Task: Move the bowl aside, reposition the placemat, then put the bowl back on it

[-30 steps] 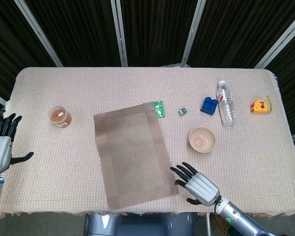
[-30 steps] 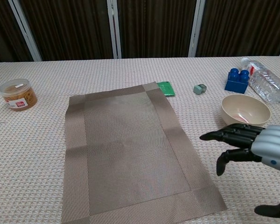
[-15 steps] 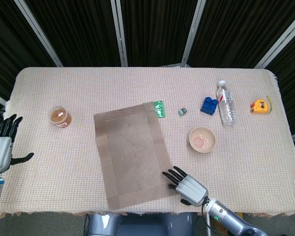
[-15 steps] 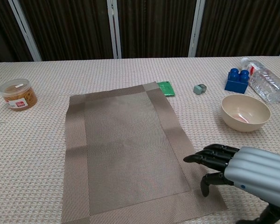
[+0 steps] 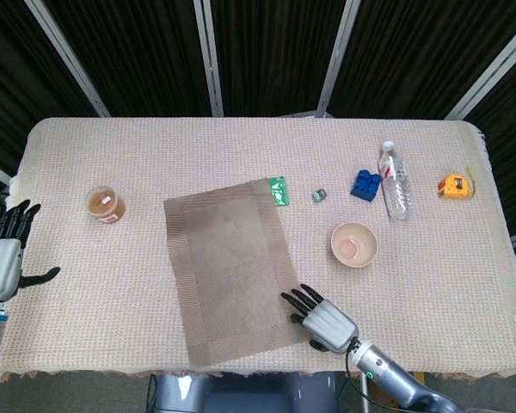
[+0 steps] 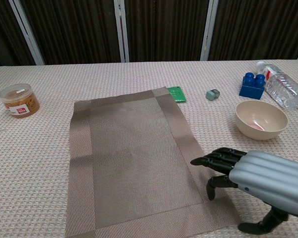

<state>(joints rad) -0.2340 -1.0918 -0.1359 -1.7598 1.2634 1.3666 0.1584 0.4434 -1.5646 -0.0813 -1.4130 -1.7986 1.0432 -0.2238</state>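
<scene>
The brown woven placemat (image 5: 230, 268) (image 6: 134, 158) lies tilted in the middle of the table. The beige bowl (image 5: 354, 244) (image 6: 261, 119) stands off the mat, on the cloth to its right. My right hand (image 5: 324, 318) (image 6: 258, 182) is over the mat's near right corner, fingers spread and reaching onto its border, holding nothing. My left hand (image 5: 2, 255) hangs open over the table's left edge, seen only in the head view.
A green packet (image 5: 278, 190) touches the mat's far right corner. A small grey object (image 5: 318, 195), blue block (image 5: 365, 184), water bottle (image 5: 396, 181) and yellow tape measure (image 5: 454, 186) sit at the back right. A snack jar (image 5: 105, 205) stands at the left.
My right hand has slid left from beside the bowl to the placemat's near right corner. The mat, the bowl and the left hand have not moved.
</scene>
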